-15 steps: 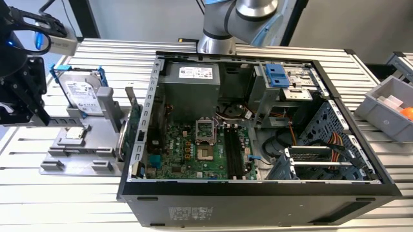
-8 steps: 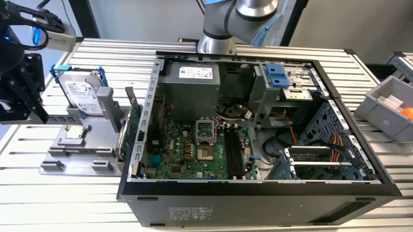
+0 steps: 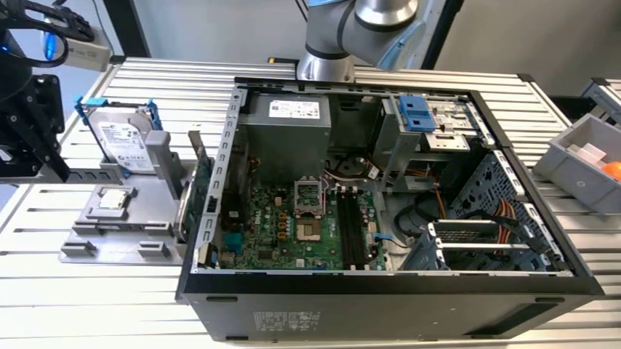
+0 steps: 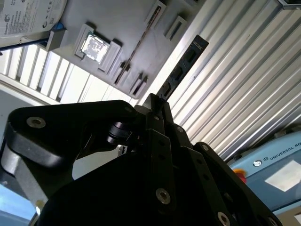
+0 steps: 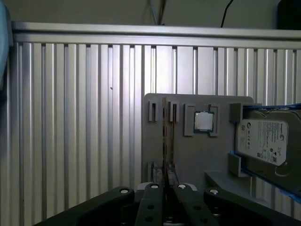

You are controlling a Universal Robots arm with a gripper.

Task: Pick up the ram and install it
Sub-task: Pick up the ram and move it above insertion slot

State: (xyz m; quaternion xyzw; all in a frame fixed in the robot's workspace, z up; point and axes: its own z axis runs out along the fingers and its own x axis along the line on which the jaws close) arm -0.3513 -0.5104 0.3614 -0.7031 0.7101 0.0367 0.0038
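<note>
Hand (image 4: 157, 101) clamped on the ram (image 4: 183, 66): in the second wrist view the fingers (image 4: 157, 136) meet around the middle of the stick, and it juts out sideways on both sides of them. Long axis runs level, across the fingers, so the ram lies crosswise at the fingertips, ends pointing out sideways. In the first wrist view the stick is edge-on, a thin sliver rising from between the fingertips across the grey tray (image 5: 188, 155) behind it. It looks clear of the tray and of the slatted desk (image 5: 70, 117), carried in the air; how high I cannot tell. Tray holds the small square processor chip (image 5: 203, 121) in its pocket and, at one end, the hard drive (image 5: 263, 141) in a blue-trimmed frame; both apart from the ram. Ram's look: thin, flat, narrow board, near-black against the bright slats, so colour can't be judged; darker rectangular chips in a row along the face, a pale mark near one end. Exterior view: open computer case (image 3: 388, 305) on the desk, tray just beside it on the exterior view's left, motherboard (image 3: 272, 225) exposed, long dark memory slots (image 3: 351, 229) beside the processor socket (image 3: 308, 196), running near-to-far. Judgement: pick done, install not yet, ram apart from those slots
</note>
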